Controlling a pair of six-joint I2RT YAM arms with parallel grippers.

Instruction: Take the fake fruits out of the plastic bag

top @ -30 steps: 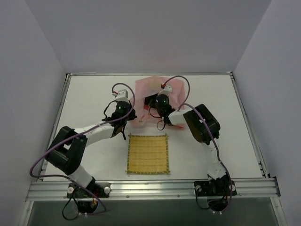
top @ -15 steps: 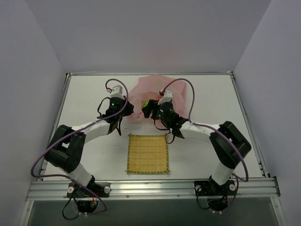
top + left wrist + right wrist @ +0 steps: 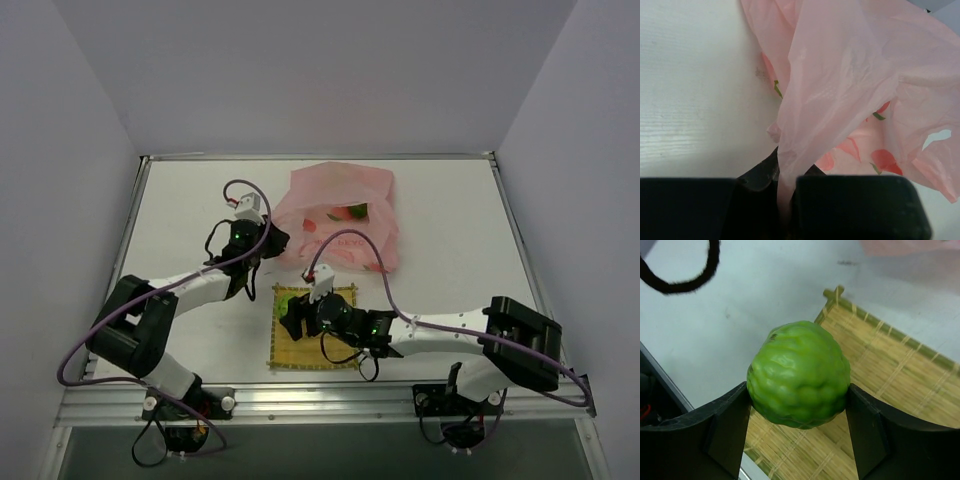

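Clamped across its widest girth between the two black fingers of the right gripper (image 3: 797, 390): a round, knobbly, glossy green plastic fruit (image 3: 799, 372). Already out of the bag, held out ahead of the wrist over a corner region of a square yellow bamboo mat (image 3: 900, 370), with white tabletop (image 3: 755, 295) ahead and to the gripper's left. Probably light, hollow and hard-shelled. Slick from the gloss, yet bumpy enough to give the pads some bite. Best taken at the equator, as here; a hold nearer a pole, a recipe for squirting out. No hard squeeze needed.

Pinched tight in the left gripper (image 3: 785, 200): a fold of the thin, crinkled, translucent pink plastic bag with red fruit prints (image 3: 850, 85), rising just ahead of the fingertips and spreading forward and to the right. Flimsy, limp, easily torn or dragged along. Better held at a gathered edge or handle loop than by a single sheet. Whereabouts of the remaining fruits inside: not discernible from these views.
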